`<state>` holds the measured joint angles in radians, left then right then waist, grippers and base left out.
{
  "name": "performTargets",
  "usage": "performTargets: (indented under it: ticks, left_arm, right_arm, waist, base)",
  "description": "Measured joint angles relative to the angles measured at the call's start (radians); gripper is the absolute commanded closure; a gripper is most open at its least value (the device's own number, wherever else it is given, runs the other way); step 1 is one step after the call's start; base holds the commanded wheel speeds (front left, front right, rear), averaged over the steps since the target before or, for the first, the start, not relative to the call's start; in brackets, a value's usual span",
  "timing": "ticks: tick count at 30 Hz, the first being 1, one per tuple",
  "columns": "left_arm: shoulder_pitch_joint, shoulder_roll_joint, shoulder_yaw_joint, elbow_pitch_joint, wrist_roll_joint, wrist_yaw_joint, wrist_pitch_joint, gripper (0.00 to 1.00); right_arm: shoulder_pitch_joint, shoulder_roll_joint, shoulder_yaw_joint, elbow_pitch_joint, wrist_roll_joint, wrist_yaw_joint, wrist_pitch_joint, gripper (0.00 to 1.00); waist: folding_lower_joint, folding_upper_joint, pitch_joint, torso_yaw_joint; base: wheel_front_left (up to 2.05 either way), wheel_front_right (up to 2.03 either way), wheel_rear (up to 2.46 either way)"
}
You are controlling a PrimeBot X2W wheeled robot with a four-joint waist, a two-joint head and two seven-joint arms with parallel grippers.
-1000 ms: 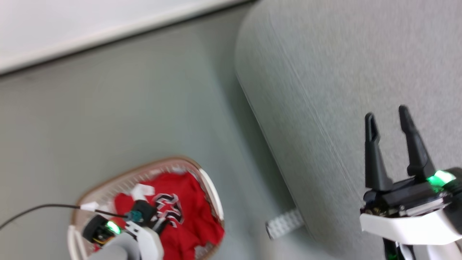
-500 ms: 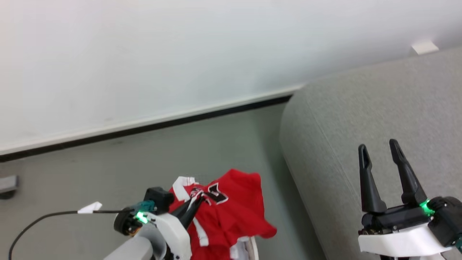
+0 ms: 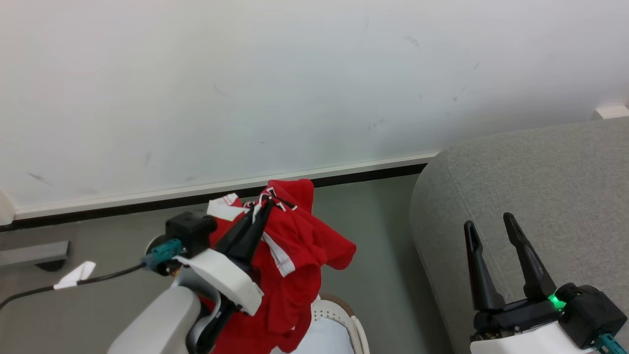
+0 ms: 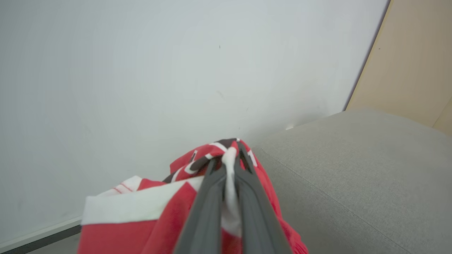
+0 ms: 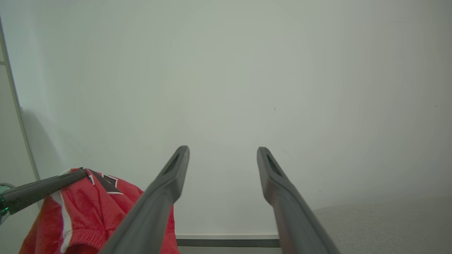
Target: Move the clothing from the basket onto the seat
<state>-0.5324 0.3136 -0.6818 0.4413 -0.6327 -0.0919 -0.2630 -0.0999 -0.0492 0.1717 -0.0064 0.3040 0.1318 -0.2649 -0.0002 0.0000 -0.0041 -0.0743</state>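
Observation:
The red jersey [image 3: 295,246] with white trim hangs in the air from my left gripper [image 3: 265,202], which is shut on a bunch of its cloth; the wrist view shows the closed fingers pinching the jersey [image 4: 169,218] at my left gripper [image 4: 229,150]. Its lower folds drape down over the cream basket [image 3: 339,314], whose rim peeks out at the bottom centre. The light-grey sofa [image 3: 540,187] stands to the right. My right gripper [image 3: 486,221] is open and empty above the sofa's arm; my right gripper [image 5: 222,151] points at the wall, with the jersey [image 5: 91,211] at lower left.
A white wall with a dark baseboard [image 3: 147,204] runs behind. A pale blue-white cloth [image 3: 324,341] lies in the basket. A black cable [image 3: 73,285] with a white tag trails left over the grey floor [image 3: 98,305]. A grey block [image 3: 34,253] sits by the wall at far left.
The head camera has tilted up, showing more wall. My left gripper has lifted the jersey out of the basket and higher, closer to the sofa. The right gripper stays open.

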Motion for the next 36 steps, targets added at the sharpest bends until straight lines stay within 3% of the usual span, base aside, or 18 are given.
performTargets:
  ticks: [12,24,36]
  left_arm:
    - [0.003,0.042,0.078,-0.174,0.006,0.044,0.000,1.00]
    - [0.008,0.013,0.065,-0.217,-0.019,0.048,0.013,1.00]
    - [-0.003,-0.045,-0.005,-0.270,-0.027,0.029,0.043,1.00]
  right_arm:
    - [0.004,0.001,0.096,0.026,0.007,0.000,0.000,0.00]
    - [-0.030,0.000,0.252,0.146,0.019,0.000,0.000,0.00]
    - [-0.202,-0.001,0.447,0.476,0.169,0.000,0.000,0.00]
  waist:
    - [0.0001,0.0000,-0.009,0.007]
    - [0.0001,0.0000,-0.020,0.019]
    - [0.0003,0.0000,-0.023,0.116]
  base:
    - [0.00,0.00,0.00]
    - [0.00,0.00,0.00]
    - [0.00,0.00,0.00]
